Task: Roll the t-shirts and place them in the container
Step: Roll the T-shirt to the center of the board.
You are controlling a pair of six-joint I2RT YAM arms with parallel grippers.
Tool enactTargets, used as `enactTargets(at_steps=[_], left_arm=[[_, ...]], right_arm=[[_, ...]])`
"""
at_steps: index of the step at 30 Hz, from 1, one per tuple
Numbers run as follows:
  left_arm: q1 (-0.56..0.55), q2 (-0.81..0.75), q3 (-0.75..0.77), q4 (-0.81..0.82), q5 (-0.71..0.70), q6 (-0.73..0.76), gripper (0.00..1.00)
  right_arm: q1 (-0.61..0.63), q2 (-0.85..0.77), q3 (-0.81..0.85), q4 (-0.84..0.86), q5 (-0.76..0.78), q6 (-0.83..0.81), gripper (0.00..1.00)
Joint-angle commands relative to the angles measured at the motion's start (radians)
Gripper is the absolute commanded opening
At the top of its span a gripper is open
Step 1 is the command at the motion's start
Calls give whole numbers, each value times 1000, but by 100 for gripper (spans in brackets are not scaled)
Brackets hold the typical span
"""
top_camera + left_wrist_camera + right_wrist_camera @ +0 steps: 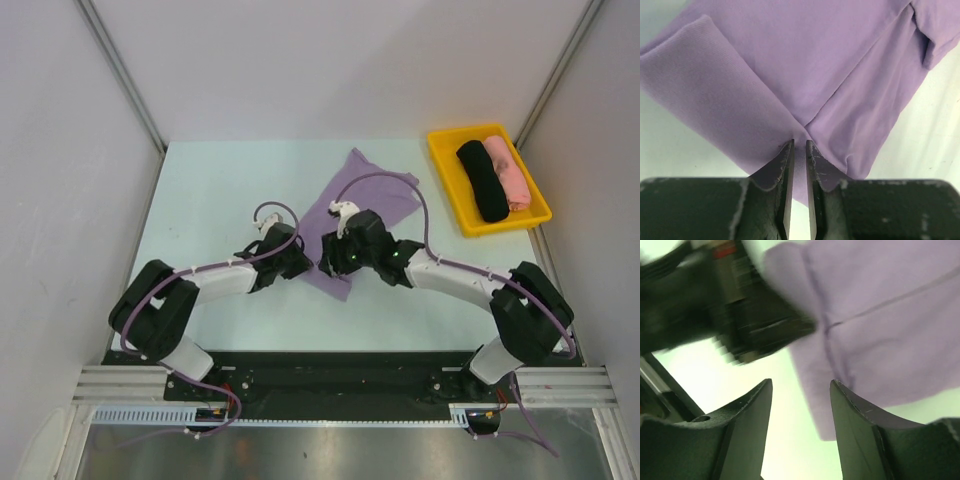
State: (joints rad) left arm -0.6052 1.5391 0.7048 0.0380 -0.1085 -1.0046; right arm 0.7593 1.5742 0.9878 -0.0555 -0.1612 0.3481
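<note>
The purple shirt (372,200) lies on the table (210,200). In the top view it is off to the left of the yellow tray (445,150) and does not touch it. The shirt is not spread flat. It is folded over on itself into a long, slanted shape. Its far end is nearer the tray and its near end is further from it. In the tray lie a black roll (483,180) and a pink roll (508,172), side by side and touching.

Both arms reach in to the end of the shirt that is furthest from the tray. The left gripper (800,145) is on the side of the shirt away from the tray. Its jaws are almost together, and they pinch a bit of the purple cloth at their tips. A thick fold runs away from there.

The right gripper (801,382) is over that same end, just beside the left one. Its jaws are spread apart with nothing between them, and the pale table and part of the shirt show in the gap. The edge of the shirt lies by one finger (855,430).
</note>
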Motion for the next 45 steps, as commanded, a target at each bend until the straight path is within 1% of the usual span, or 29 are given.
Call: enactTargets(at_steps=[1, 6, 9, 10, 11, 18, 21, 22, 27, 30, 33, 34, 35, 37, 38, 39, 41, 42, 43, 44, 45], left_arm=[[13, 39, 56, -30, -3, -20, 19], [27, 78, 79, -72, 15, -25, 19], [36, 96, 84, -78, 27, -28, 19], [41, 101, 85, -78, 33, -29, 19], [42, 105, 87, -78, 38, -29, 19], [51, 112, 94, -76, 61, -19, 19], [53, 116, 97, -73, 67, -15, 19], [54, 119, 101, -72, 72, -14, 19], [55, 121, 104, -72, 81, -14, 19], [56, 122, 108, -72, 87, -9, 20], [59, 119, 111, -69, 98, -3, 21], [59, 115, 111, -66, 99, -2, 21], [62, 110, 107, -58, 99, 3, 23], [67, 98, 105, -53, 125, 6, 25], [70, 83, 102, -52, 128, 11, 28], [74, 73, 101, -47, 138, 14, 30], [91, 40, 101, -47, 155, 23, 36], [103, 27, 101, -49, 161, 26, 41], [111, 10, 101, -50, 168, 29, 52], [117, -22, 104, -52, 170, 35, 56], [131, -43, 102, -52, 170, 41, 59]], right_arm=[[149, -30, -20, -17, 317, -190, 55], [297, 35, -20, 20, 460, -328, 55], [363, 84, -20, 45, 549, -382, 58], [380, 98, -20, 45, 605, -396, 59], [408, 112, -20, 80, 630, -425, 60], [449, 216, -20, 125, 793, -500, 64], [449, 250, -18, 131, 857, -517, 64], [452, 260, -18, 137, 909, -521, 63], [472, 302, -20, 166, 973, -547, 64], [466, 331, -18, 172, 982, -549, 65], [454, 346, -18, 169, 974, -543, 60], [449, 345, -18, 166, 973, -538, 55], [434, 340, -18, 164, 965, -529, 52], [413, 320, -18, 145, 902, -511, 48], [387, 310, -18, 137, 872, -492, 45], [377, 288, -18, 120, 799, -483, 40], [345, 267, -18, 109, 699, -463, 38], [336, 251, -18, 103, 665, -459, 38], [327, 242, -18, 99, 639, -449, 37], [318, 236, -17, 95, 609, -440, 36], [292, 228, -18, 85, 527, -420, 34]])
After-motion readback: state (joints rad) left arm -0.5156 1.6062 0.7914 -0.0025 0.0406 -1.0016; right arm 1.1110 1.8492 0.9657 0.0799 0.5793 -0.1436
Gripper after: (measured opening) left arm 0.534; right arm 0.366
